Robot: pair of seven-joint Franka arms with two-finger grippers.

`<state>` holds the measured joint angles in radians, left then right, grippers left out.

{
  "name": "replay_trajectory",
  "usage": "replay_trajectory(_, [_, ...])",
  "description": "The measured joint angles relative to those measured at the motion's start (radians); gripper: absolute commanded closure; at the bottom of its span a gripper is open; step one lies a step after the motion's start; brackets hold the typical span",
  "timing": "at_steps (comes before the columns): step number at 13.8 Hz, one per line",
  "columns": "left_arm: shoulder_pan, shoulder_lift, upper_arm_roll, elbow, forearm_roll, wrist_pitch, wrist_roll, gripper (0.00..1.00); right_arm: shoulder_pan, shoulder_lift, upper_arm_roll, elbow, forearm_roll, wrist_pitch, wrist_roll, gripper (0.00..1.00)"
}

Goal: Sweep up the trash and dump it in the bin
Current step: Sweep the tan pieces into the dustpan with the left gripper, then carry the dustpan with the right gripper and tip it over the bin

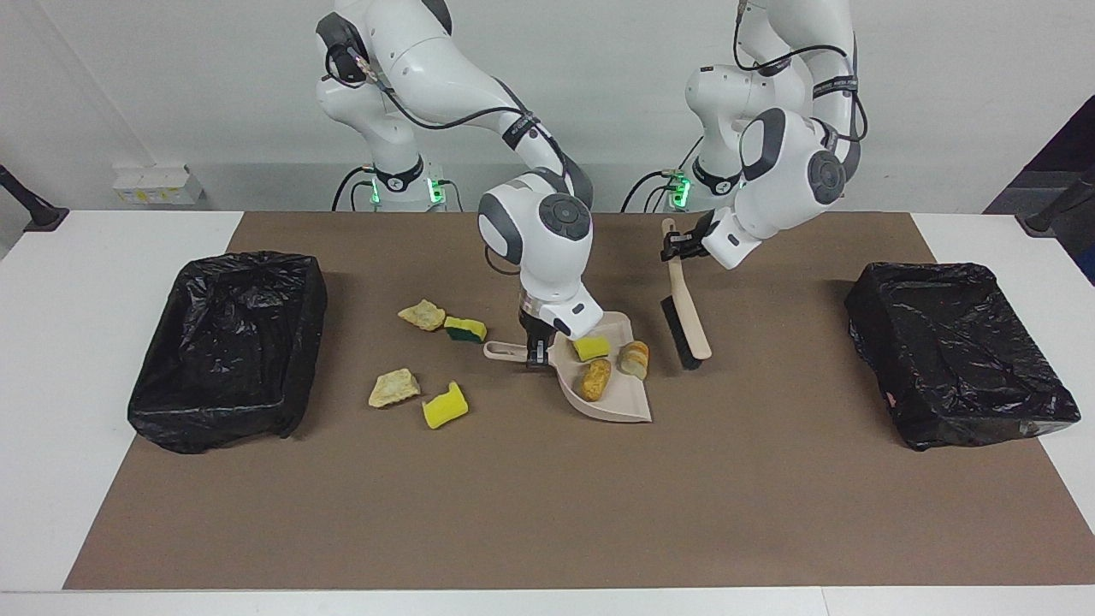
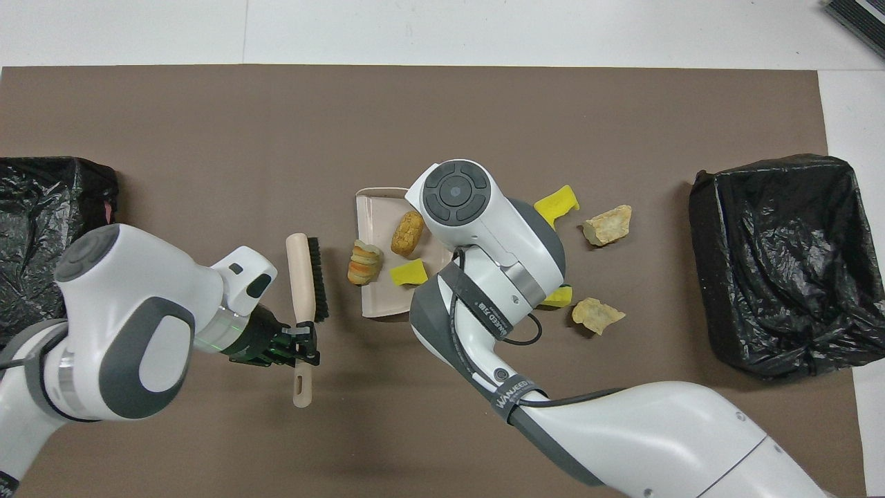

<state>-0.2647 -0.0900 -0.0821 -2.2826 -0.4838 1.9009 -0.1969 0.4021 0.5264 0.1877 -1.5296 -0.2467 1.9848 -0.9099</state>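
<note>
Table (image 1: 51, 342), white, laid with a brown mat (image 1: 547, 513). Entries run from the right arm's end to the left arm's end.

1. Bin (image 1: 224, 342), lined with a black bag, at the right arm's end of the mat.
2. Beige crusty chunk (image 1: 393, 388), on the mat beside that bin.
3. Second beige crusty chunk (image 1: 422, 315), nearer the robots than item 2.
4. Yellow sponge piece (image 1: 446, 407), just beside item 2.
5. Green-backed sponge piece (image 1: 465, 329), touching item 3.
6. Right pincer (image 1: 536, 352), clamped on the handle of the beige dustpan (image 1: 612, 409), which rests on the mat at mid-table.
7. Yellow sponge scrap (image 1: 591, 347), lying in the dustpan.
8. Golden-brown lump (image 1: 596, 379), in the dustpan, farther from the robots than item 7.
9. Striped bread-like chunk (image 1: 635, 359), at the dustpan's edge toward the left arm's end.
10. Hand brush (image 1: 687, 321), dark bristles facing the dustpan, apart from it.
11. Left pincer (image 1: 676, 249), clamped on the brush handle, over the mat.
12. Second bin (image 1: 958, 368), black-lined, at the left arm's end.
</note>
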Motion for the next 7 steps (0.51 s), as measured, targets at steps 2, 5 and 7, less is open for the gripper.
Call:
replay_trajectory(2, [-0.064, 0.002, -0.007, -0.037, 0.0, 0.053, -0.001, 1.0, 0.0, 0.0, 0.0, 0.0, 0.0, 0.0, 0.0, 1.0])
replay_trajectory(5, [-0.125, 0.001, -0.011, -0.038, -0.003, 0.074, -0.001, 1.0, 0.0, 0.0, 0.0, 0.0, 0.0, 0.0, 0.0, 1.0])
replay_trajectory(7, [-0.151, 0.0, -0.012, -0.015, -0.008, 0.081, -0.001, 1.0, 0.0, 0.0, 0.0, 0.0, 0.0, 0.0, 0.0, 1.0])
